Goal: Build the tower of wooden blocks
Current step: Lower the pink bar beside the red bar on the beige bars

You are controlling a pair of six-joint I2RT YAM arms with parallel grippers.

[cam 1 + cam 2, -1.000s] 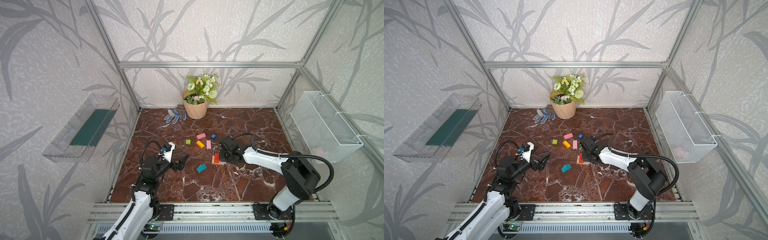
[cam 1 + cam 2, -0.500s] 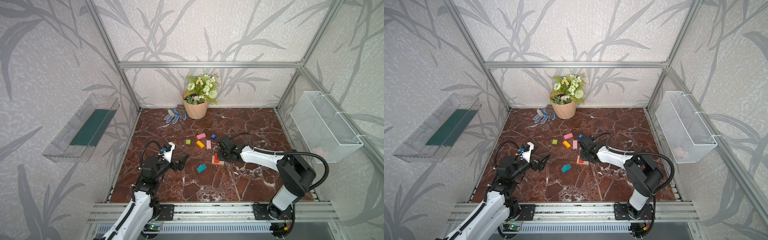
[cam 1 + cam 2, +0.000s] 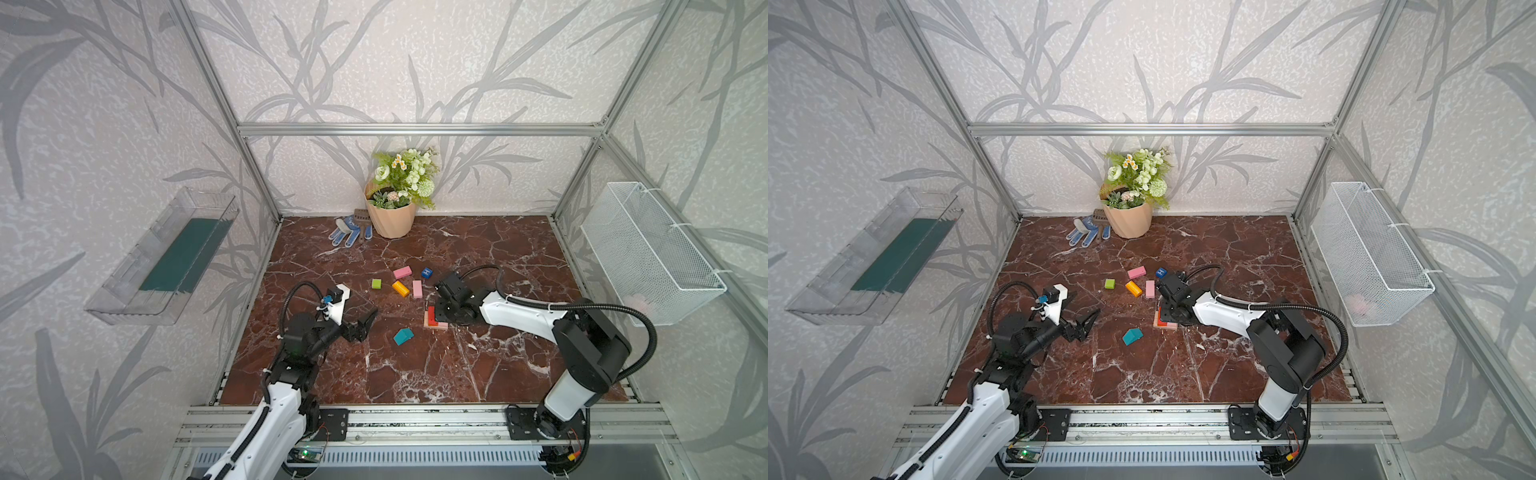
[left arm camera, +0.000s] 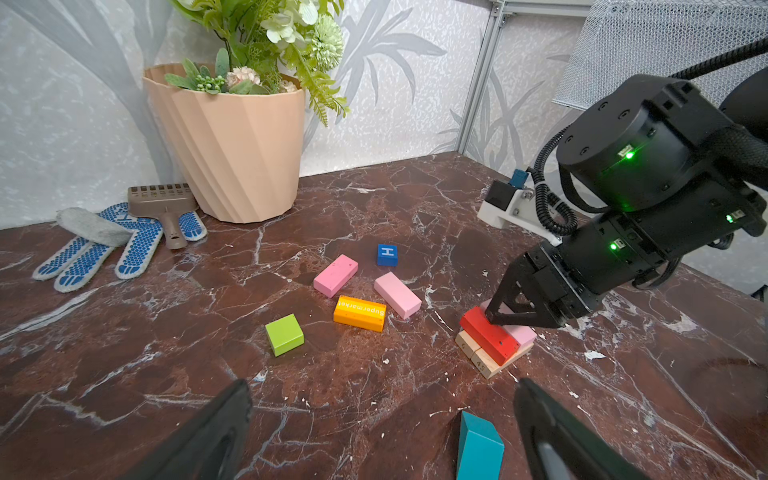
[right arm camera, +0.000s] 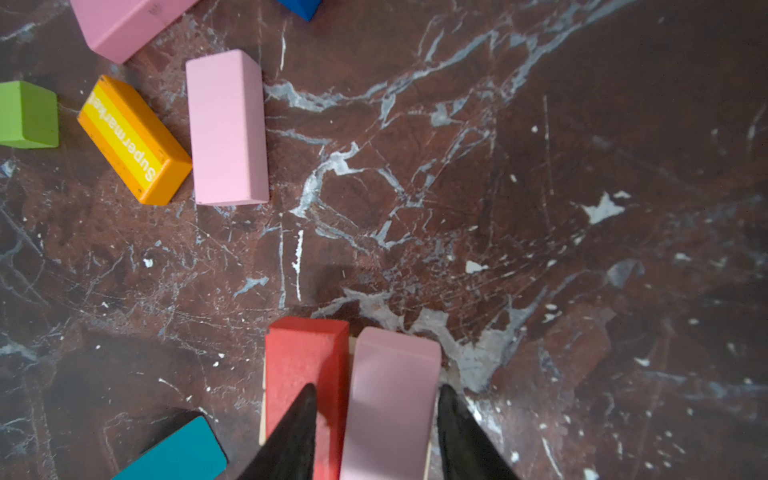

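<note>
The tower (image 3: 434, 321) is a tan base (image 4: 482, 363) with a red block (image 5: 305, 357) and a pale pink block (image 5: 395, 374) lying side by side on it. My right gripper (image 5: 375, 390) stands open astride the pink block, one finger over the red block, a gap showing on that side. Loose on the floor behind lie a green cube (image 3: 376, 284), an orange block (image 3: 400, 288), two pink blocks (image 3: 402, 272) (image 3: 417, 289) and a blue H cube (image 3: 427, 273). My left gripper (image 4: 384, 386) hangs wide open and empty, the teal piece (image 4: 478, 449) by one finger.
A beige flowerpot (image 3: 390, 218) stands at the back wall with blue-white gloves (image 3: 345, 235) and a brown scoop (image 4: 164, 203) beside it. A white wire basket (image 3: 648, 257) hangs on the right wall and a clear tray (image 3: 166, 257) on the left wall.
My right gripper's jaws have parted from the pale pink block, which now rests on the tan base beside the red one. The left arm has not moved.
</note>
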